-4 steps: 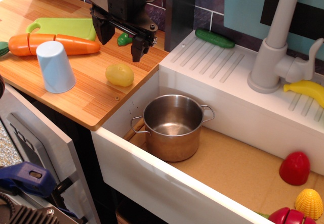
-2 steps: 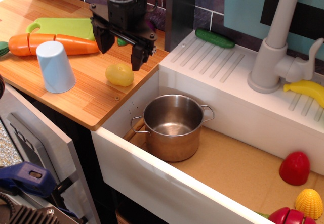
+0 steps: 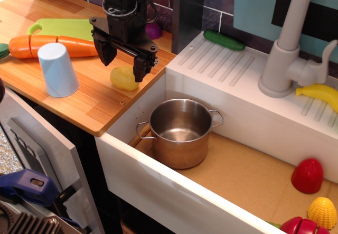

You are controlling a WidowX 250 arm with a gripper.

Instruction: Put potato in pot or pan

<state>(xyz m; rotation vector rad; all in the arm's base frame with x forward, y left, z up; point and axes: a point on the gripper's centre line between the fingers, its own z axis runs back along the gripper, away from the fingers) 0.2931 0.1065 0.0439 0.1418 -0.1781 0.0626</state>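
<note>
The potato [image 3: 122, 78], a small pale-yellow oval, lies on the wooden counter near its right edge. My black gripper [image 3: 122, 64] is open and hangs just above it, one finger to the potato's left and one at its right, partly covering it. The jaws hold nothing. The shiny steel pot [image 3: 179, 132] with two loop handles stands upright and empty in the sink, below and to the right of the potato.
An upside-down blue cup [image 3: 57, 69], an orange carrot [image 3: 53, 46] and a green cutting board [image 3: 68, 28] are on the counter's left. A cucumber [image 3: 224, 39], grey faucet [image 3: 289, 49] and banana [image 3: 319, 94] are on the drainboard. Red and yellow toys [image 3: 315, 192] lie in the sink's right corner.
My gripper has moved down, from above the potato to straddling it. The jaws stay open. The potato has not moved.
</note>
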